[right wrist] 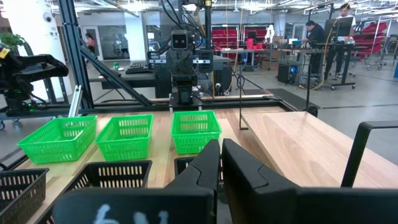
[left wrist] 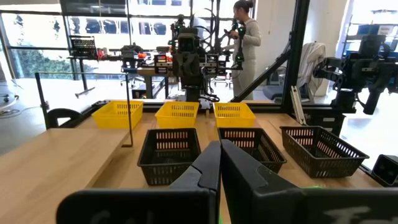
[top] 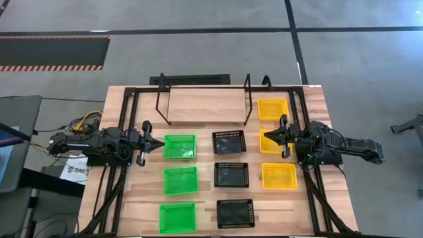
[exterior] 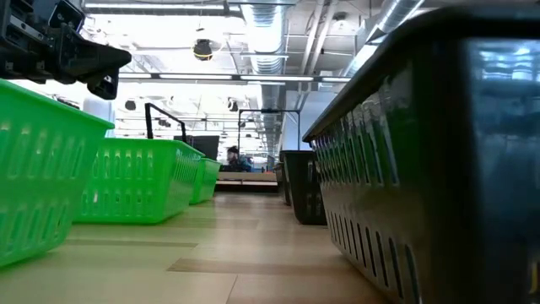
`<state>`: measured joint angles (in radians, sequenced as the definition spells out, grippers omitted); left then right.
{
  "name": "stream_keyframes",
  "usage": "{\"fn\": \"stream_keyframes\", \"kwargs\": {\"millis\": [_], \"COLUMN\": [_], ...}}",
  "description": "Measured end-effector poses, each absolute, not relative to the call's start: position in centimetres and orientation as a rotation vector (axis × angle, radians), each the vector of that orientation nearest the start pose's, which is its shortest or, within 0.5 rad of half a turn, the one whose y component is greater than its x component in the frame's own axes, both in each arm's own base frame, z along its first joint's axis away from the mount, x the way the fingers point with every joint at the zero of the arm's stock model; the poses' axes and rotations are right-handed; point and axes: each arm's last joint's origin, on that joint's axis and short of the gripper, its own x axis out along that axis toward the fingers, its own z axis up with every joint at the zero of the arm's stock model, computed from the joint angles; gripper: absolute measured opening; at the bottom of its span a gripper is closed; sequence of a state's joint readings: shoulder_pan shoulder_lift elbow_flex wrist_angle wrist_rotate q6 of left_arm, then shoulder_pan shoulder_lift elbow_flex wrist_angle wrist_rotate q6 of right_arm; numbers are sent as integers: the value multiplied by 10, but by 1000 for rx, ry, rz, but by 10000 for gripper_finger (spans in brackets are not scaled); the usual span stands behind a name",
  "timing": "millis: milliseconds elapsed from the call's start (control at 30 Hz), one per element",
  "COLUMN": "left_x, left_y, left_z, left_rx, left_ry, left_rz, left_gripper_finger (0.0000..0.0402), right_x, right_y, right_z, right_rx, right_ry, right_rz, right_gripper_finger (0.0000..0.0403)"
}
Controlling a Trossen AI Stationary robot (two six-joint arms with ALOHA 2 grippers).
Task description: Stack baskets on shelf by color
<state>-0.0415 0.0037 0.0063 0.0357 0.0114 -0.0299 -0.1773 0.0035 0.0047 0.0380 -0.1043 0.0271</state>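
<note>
Grey concrete floor surrounds a light wooden table (top: 132, 106) seen from straight above. Nine shallow rectangular baskets with perforated sides sit on it in three columns running from the upper to the lower part of the frame.

Left of centre are the three green baskets: the upper green basket (top: 180, 146), the middle green basket (top: 180, 180) and the lower green basket (top: 177, 217). At centre are three black baskets (top: 231, 174), and right of centre are three yellow baskets, with the upper yellow basket (top: 272, 108) beside the shelf, the middle yellow basket (top: 270, 141) partly covered by an arm, and the lower yellow basket (top: 279, 176) below it. Each basket's long axis runs left to right across the frame, open side up. None is stacked.

At upper centre stands the shelf (top: 205, 106), a light plank on thin black wire legs, its long axis also left to right, with nothing on top.

From the left edge the left gripper (top: 158, 147) points right, its tip just beside the upper green basket's left rim; its fingers are pressed together and hold nothing. From the right edge the right gripper (top: 267, 137) points left over the middle yellow basket; its fingers look nearly closed, and they do not grip the basket.
</note>
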Motion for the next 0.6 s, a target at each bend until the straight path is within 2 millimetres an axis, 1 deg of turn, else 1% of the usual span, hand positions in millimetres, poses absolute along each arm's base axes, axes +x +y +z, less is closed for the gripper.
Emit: {"fn": "stream_keyframes", "kwargs": {"millis": [133,300,400,500,600], "left_x": [97,97,97,97,97], "left_y": [-4,-4,-4,-3,-3], "left_z": [169,169,169,169,169], "left_rx": [-32,-115,-129,-134,-204], "left_ry": [-37,-35,-35,-37,-37], "left_rz": [-54,-56,-55,-22,-11], "left_gripper_finger": [0,0,0,0,0], "right_x": [96,96,96,96,96], "right_y": [-14,-14,-14,-14,-14], "right_z": [168,169,168,168,168], "right_rx": [22,22,22,21,22], "right_ry": [-39,-40,-39,-40,-40], "right_rz": [-72,-72,-72,-72,-72], "right_gripper_finger": [43,43,43,43,43]}}
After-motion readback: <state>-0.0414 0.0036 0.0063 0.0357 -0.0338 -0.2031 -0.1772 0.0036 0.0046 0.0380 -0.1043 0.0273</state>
